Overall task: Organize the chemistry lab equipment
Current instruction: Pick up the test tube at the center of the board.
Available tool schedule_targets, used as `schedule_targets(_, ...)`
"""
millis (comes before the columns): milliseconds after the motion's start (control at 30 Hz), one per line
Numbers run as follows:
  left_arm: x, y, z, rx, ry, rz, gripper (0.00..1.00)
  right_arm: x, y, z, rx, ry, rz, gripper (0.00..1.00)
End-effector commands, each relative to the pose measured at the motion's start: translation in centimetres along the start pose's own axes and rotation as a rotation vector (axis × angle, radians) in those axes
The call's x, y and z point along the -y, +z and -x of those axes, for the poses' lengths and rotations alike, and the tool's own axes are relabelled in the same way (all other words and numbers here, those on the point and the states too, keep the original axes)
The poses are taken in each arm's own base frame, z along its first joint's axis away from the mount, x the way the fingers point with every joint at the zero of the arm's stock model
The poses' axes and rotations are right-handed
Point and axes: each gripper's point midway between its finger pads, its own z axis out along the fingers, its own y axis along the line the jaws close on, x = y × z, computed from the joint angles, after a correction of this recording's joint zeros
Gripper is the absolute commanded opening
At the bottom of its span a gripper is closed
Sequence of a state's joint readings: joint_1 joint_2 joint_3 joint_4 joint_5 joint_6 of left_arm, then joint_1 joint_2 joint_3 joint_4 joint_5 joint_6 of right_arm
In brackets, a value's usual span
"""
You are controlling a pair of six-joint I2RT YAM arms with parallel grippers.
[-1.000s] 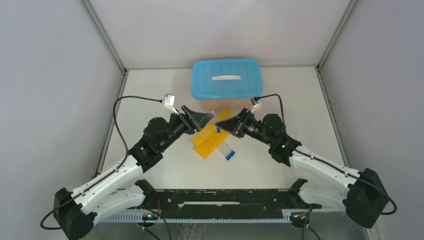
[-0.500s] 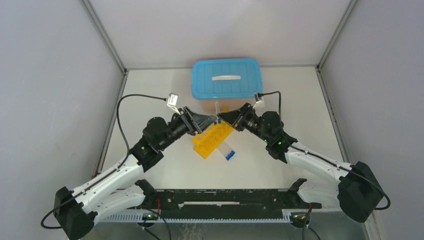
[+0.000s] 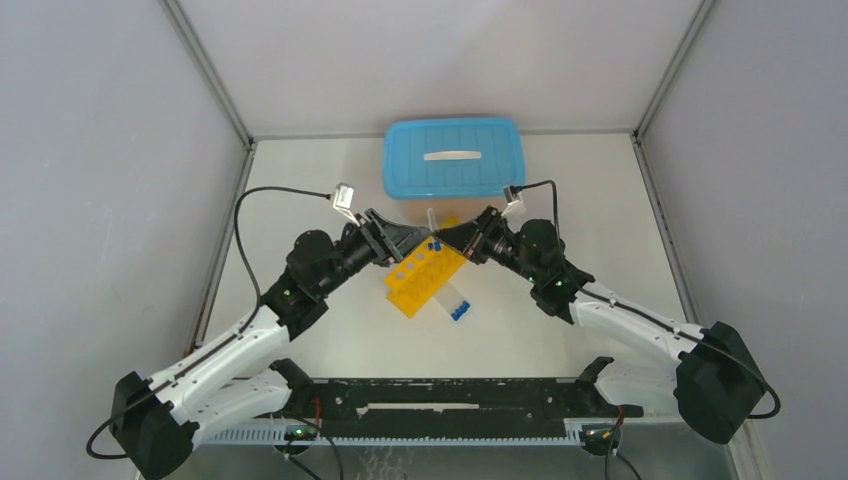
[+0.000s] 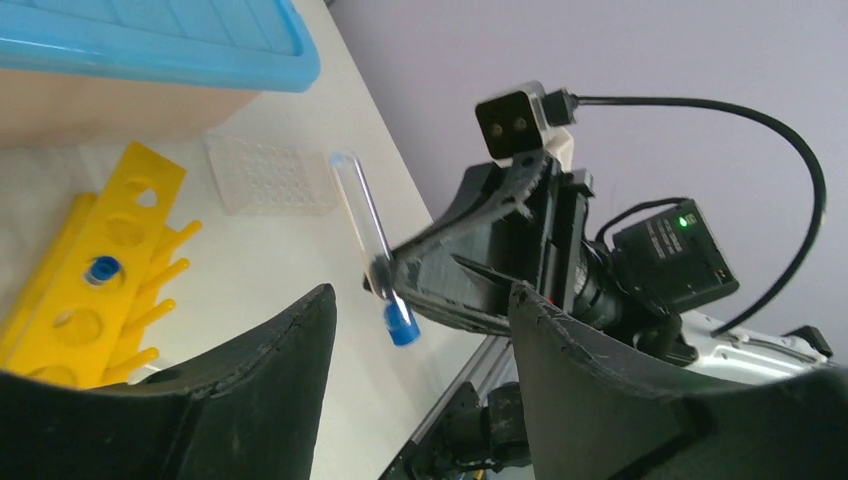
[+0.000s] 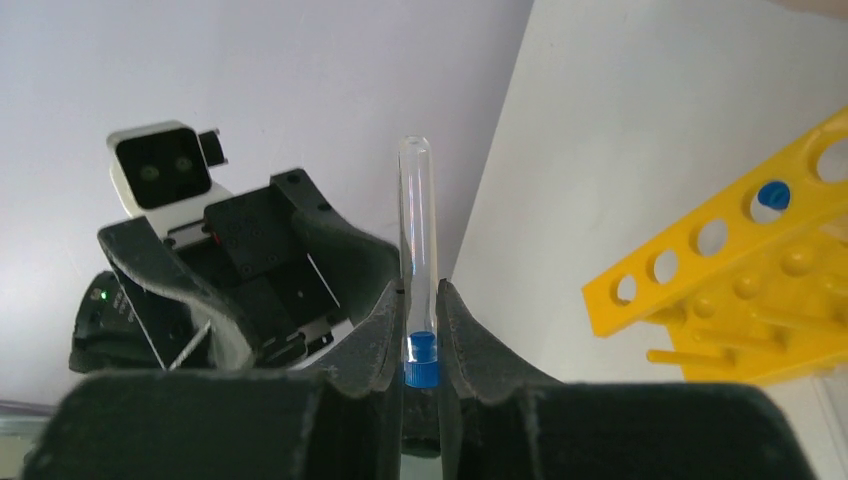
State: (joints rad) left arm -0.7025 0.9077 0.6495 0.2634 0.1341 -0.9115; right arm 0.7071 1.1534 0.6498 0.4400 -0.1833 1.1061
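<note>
My right gripper (image 5: 422, 335) is shut on a clear blue-capped tube (image 5: 417, 240), gripping it just above the cap, with the tube's round end pointing away. In the top view the right gripper (image 3: 452, 236) holds the tube (image 3: 432, 222) above the far end of the yellow rack (image 3: 424, 277). My left gripper (image 4: 420, 340) is open and empty, its jaws facing the held tube (image 4: 368, 232) from close by. It also shows in the top view (image 3: 412, 241). One blue cap (image 5: 771, 195) sits in a rack hole. A small clear tray (image 4: 268, 176) lies beyond the rack. The black wire ring is out of view.
A blue-lidded bin (image 3: 453, 157) stands at the back, just behind both grippers. More blue-capped tubes (image 3: 456, 304) lie on the table at the rack's near right side. Grey walls close in the table on three sides.
My right gripper has moved slightly toward the back with the tube, still close to the left gripper. The left gripper has edged slightly toward it. Little has moved in the last half second.
</note>
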Motion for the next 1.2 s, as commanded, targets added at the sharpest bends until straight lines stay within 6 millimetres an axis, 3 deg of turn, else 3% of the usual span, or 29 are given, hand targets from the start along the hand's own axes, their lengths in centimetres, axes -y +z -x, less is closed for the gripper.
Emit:
schedule_targets(0, 0.0, 0.3, 2.4, 0.058, 0.028, 0.009, 0.68, -2.3, -0.7, -1.0, -0.076, -0.067, 0.047, 0.15)
schedule_targets(267, -1.4, 1.3, 2.9, 0.032, 0.029, 0.042, 0.68, -2.9, -1.6, -2.8, -0.178, -0.112, 0.065, 0.15)
schedule_targets(533, -1.4, 1.9, 2.8, -0.004, 0.026, 0.029, 0.64, -3.0, -1.2, -3.9, -0.256, -0.128, 0.068, 0.15)
schedule_targets(1167, -2.0, 1.7, 0.9, -0.096, -0.018, -0.009, 0.48, -3.0, -0.2, -4.1, -0.283, -0.133, 0.081, 0.15)
